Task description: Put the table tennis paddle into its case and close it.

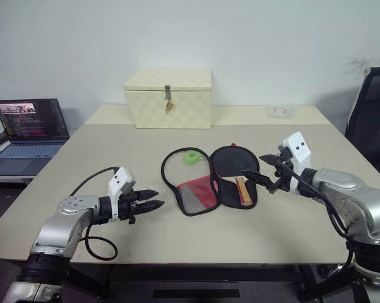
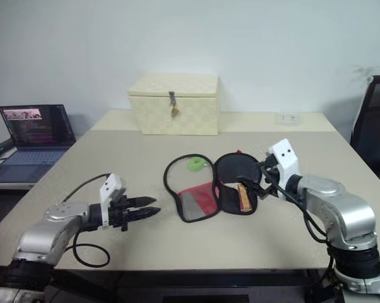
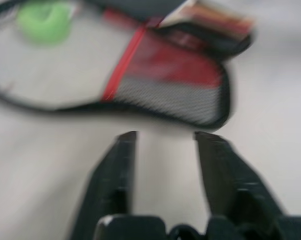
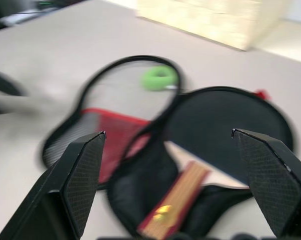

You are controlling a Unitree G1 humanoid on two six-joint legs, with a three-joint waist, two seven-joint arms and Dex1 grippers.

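Your left gripper (image 1: 153, 200) hangs just above the table (image 1: 114, 158), fingers narrowed to a small gap with nothing between them, pointing across at the case (image 1: 209, 183) but still apart from it. In its wrist view the fingertips (image 3: 125, 142) sit just short of the mesh pocket (image 3: 180, 102) on the flap.

Your right gripper (image 1: 259, 167) is up off the table on the other side, fingers spread wide and empty, aimed at the open half of the case. From its wrist view you're looking between the two fingers at a slant down on the paddle (image 4: 210, 130).

The case lies unzipped mid-table, opened like a book. The flap with the red panel and mesh lies on the side toward your left arm. The paddle lies in the other half, black face toward the far end, pale wooden handle (image 1: 243, 189) toward you.

A green ring-shaped thing (image 1: 191, 157) sits on the table inside the loop of the flap's rim. Behind all that there's a cream woven box (image 1: 169, 97) with a metal latch, and a laptop (image 1: 29, 129) stands off the table's left side.
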